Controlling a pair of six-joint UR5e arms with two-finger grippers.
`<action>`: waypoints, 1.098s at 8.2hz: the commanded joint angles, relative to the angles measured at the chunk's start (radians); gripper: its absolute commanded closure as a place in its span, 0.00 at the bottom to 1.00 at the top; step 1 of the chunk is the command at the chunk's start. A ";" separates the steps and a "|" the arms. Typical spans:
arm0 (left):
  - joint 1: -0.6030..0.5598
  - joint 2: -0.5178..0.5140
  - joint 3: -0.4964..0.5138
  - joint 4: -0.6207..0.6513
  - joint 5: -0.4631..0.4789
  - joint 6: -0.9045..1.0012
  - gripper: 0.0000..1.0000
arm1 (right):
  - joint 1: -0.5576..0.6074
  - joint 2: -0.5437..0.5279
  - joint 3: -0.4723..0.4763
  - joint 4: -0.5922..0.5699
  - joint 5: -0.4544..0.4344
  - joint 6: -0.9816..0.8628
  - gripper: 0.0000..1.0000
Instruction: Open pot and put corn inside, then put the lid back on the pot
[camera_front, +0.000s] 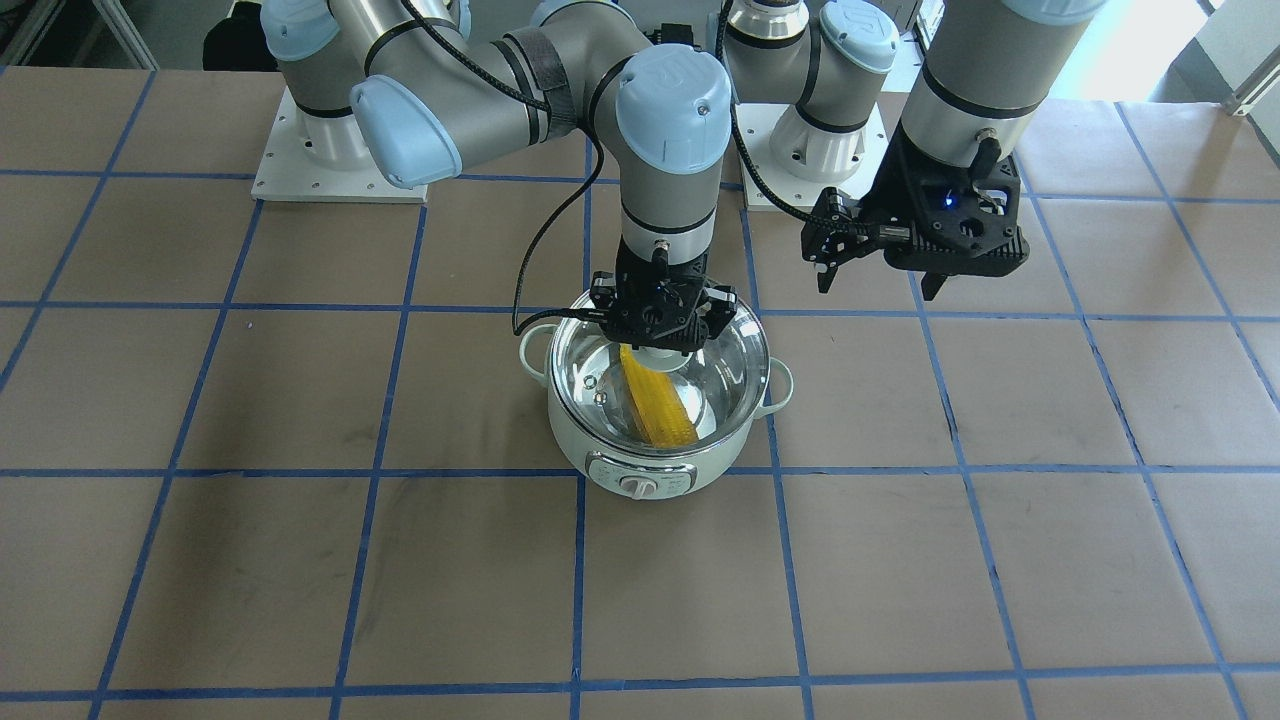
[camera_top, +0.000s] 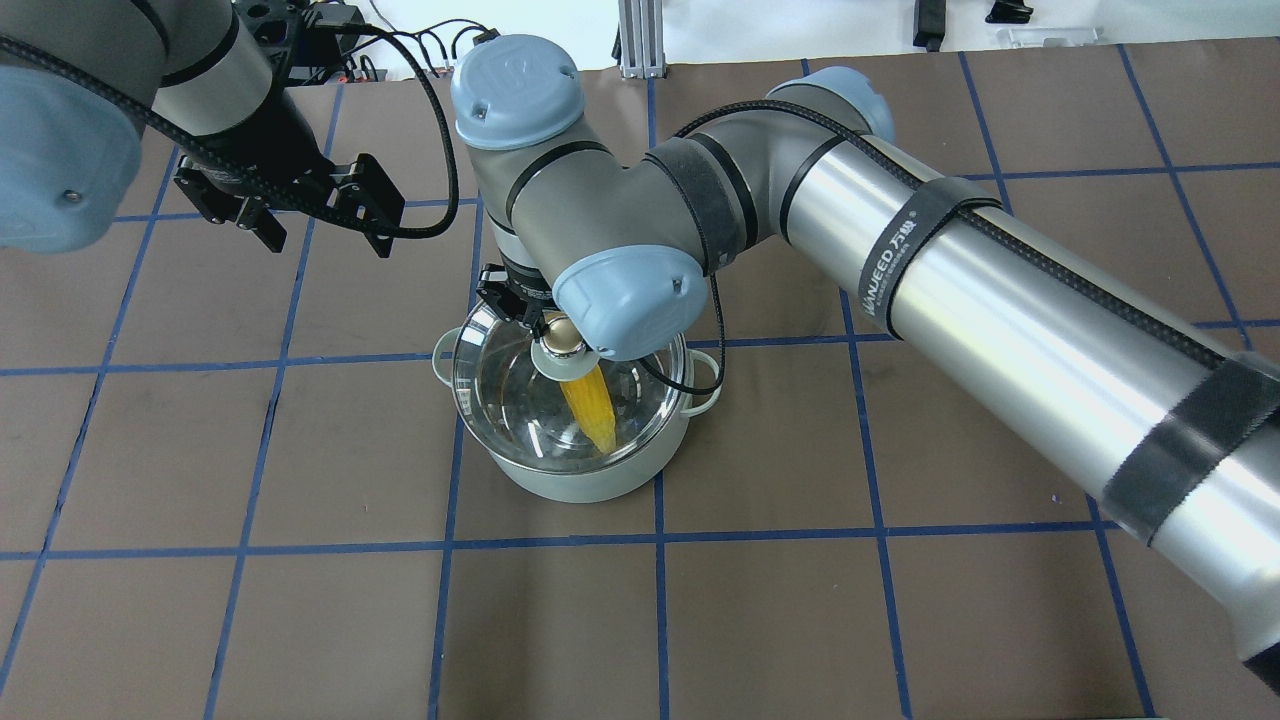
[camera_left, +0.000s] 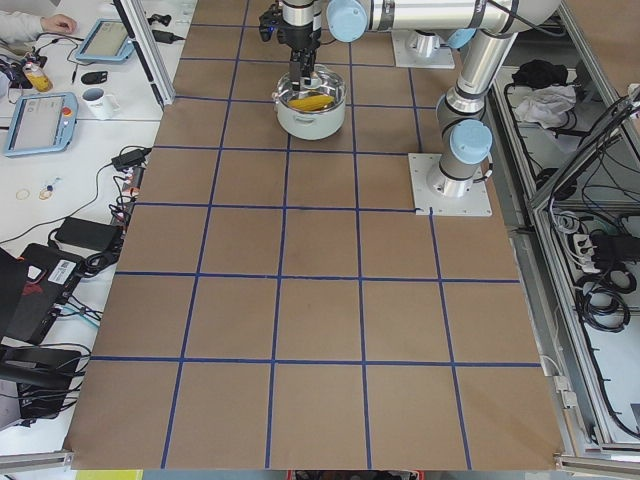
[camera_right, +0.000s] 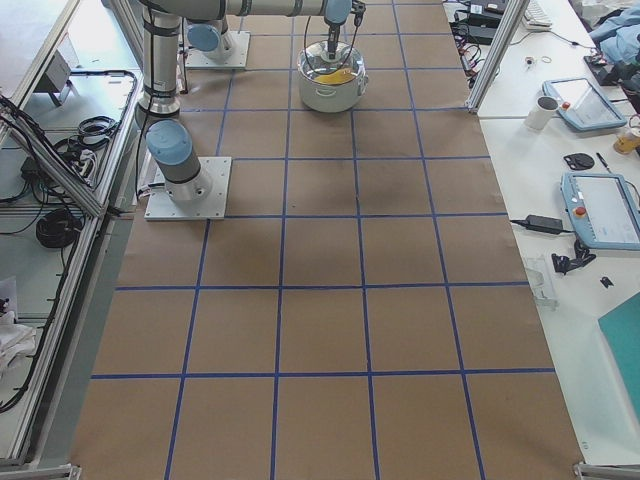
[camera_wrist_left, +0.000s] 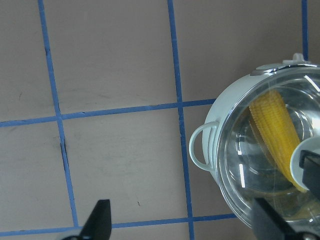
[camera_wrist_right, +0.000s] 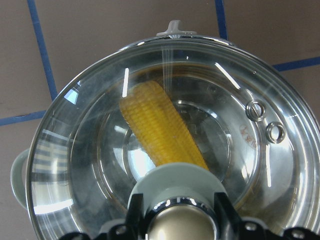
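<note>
Corn (camera_wrist_right: 160, 125), one ear: lies aslant inside pale green pot (camera_front: 575, 445), seen through the glass.
Lid (camera_wrist_right: 260, 165): sits on pot rim, seemingly level and seated all round (no gap shows in either wrist view).
Right gripper (camera_wrist_right: 182, 225): jaws closed on beige lid knob (camera_top: 561, 336), nothing else held.
Left gripper (camera_top: 322, 215): hangs off to one side of pot, well apart from it, jaws spread wide, empty.
Progress, by judgement: opening, loading and re-covering look done. Left to do: let go of knob, lift right arm clear.
</note>
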 joint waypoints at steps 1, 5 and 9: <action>0.000 -0.001 0.000 0.000 0.000 -0.001 0.00 | 0.000 0.000 0.000 -0.001 0.000 0.001 0.82; 0.000 -0.007 0.000 0.002 -0.002 0.000 0.00 | 0.000 0.000 0.000 -0.001 -0.011 0.002 0.82; 0.000 -0.010 -0.002 0.002 -0.002 0.002 0.00 | 0.000 0.003 0.003 -0.002 -0.002 0.004 0.76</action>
